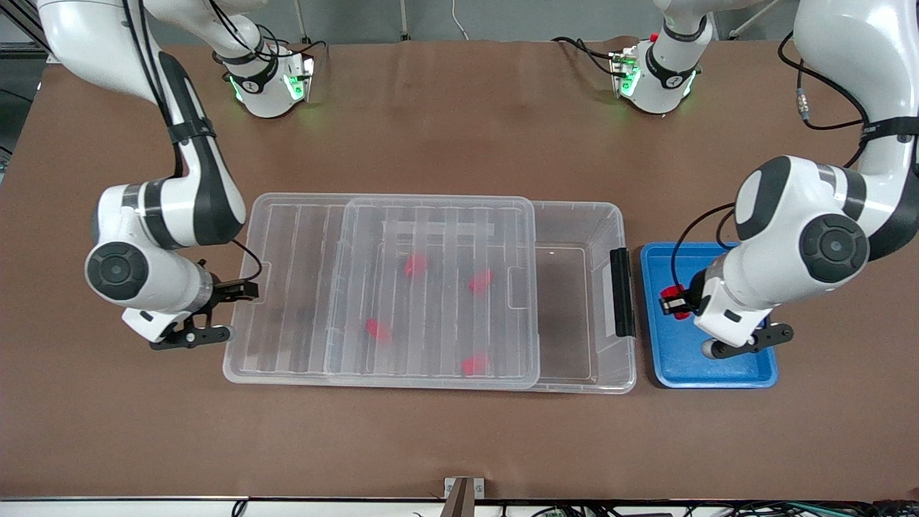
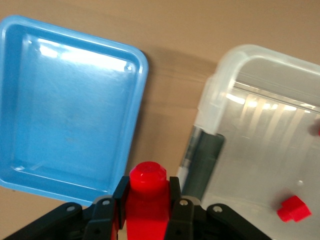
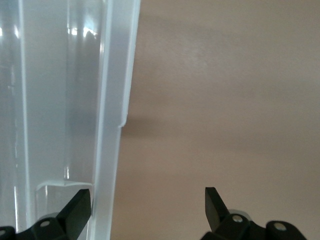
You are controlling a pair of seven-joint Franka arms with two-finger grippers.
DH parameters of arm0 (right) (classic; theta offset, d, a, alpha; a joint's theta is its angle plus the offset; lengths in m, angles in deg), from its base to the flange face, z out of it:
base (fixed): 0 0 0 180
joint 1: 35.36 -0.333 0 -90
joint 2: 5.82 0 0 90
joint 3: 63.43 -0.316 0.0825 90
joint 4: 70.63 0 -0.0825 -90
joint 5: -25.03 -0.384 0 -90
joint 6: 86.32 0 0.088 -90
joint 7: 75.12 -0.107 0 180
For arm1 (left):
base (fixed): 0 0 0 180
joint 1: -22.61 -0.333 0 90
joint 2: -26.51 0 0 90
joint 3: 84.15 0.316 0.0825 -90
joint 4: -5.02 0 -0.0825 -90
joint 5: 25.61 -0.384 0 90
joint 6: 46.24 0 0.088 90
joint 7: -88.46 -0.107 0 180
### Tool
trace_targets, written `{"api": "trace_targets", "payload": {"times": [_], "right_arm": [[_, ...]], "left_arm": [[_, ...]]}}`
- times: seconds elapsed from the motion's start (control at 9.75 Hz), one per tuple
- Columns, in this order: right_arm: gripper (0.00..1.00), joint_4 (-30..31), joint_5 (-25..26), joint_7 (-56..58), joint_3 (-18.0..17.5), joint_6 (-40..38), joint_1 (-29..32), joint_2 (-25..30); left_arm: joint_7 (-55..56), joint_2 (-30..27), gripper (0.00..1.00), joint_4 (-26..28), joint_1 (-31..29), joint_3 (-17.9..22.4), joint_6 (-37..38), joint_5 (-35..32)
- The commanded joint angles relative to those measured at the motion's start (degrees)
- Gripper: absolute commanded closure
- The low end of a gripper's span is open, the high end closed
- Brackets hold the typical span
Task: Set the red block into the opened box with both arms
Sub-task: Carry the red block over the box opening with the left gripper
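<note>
One red block is pinched tight in the left gripper over the blue tray, so next it must go above the box gap, while the right gripper moves wide open at the lid edge.

Left arm: your forearm bends down from its base, wrist high.
Left gripper: your fingers are clamped — something red is pinched between them.
Right gripper: raised at the table's right-arm end — your fingers spread wide.
</note>
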Motion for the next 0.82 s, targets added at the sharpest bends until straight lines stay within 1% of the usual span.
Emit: {"api": "trace_targets", "payload": {"times": [0.0,0.1,0.21,0.31,0.41,0.51,0.72], "right_arm": [[0.0,0.6,1.0,2.2,-0.7,-0.9,1.8,1.5],[0.0,-0.4,0.9,1.7,-0.7,-0.9,1.6,1.5],[0.0,-1.3,0.7,1.5,-0.8,-1.8,1.2,1.5],[0.0,-4.4,0.0,1.5,-0.9,-4.6,1.1,1.5],[0.0,-9.2,0.0,-1.1,-1.1,-9.4,1.1,1.7],[0.0,-12.2,0.0,-5.0,-1.2,-13.2,1.1,3.6],[0.0,-12.9,-0.3,-7.3,-0.9,-14.0,1.8,10.2]], "left_arm": [[3.9,1.8,1.0,-0.3,-0.1,-3.2,0.5,0.2],[6.0,2.3,1.0,-0.2,0.4,-4.7,0.3,0.2],[7.8,3.1,1.0,-0.2,2.2,-4.9,0.1,0.1],[9.5,4.3,1.0,-0.2,4.1,-4.9,-0.1,0.1],[9.8,5.8,1.0,-0.1,4.6,-4.9,-2.0,-0.2],[9.8,7.4,1.0,0.4,6.1,-4.9,-5.1,-0.6],[10.2,11.4,1.0,0.8,9.4,-4.2,-7.9,-0.8]]}}
